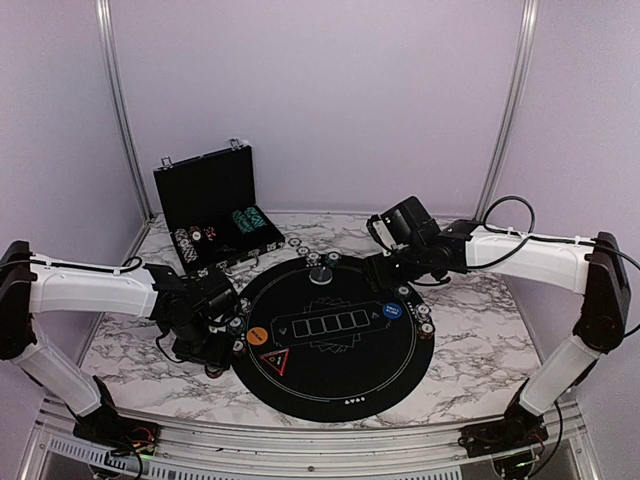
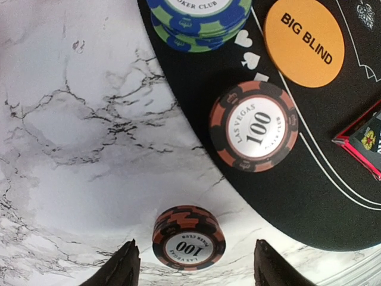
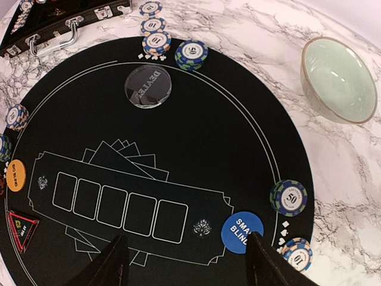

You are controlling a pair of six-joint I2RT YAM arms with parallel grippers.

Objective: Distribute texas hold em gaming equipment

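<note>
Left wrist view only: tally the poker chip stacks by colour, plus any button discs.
Orange-black 100 chip stacks: 2
Blue-green chip stack: 1
Orange Big Blind button: 1
Total: 4

One round orange Big Blind disc, one round blue Small Blind disc and one clear round Dealer disc are lying on one black circular felt mat. Eight striped-edge poker chip stacks are showing around its rim in the right wrist view. Two orange-and-black 100 stacks are sitting in the left wrist view. One pale green bowl is sitting upper right, and one black hard case is standing upper left.
</note>
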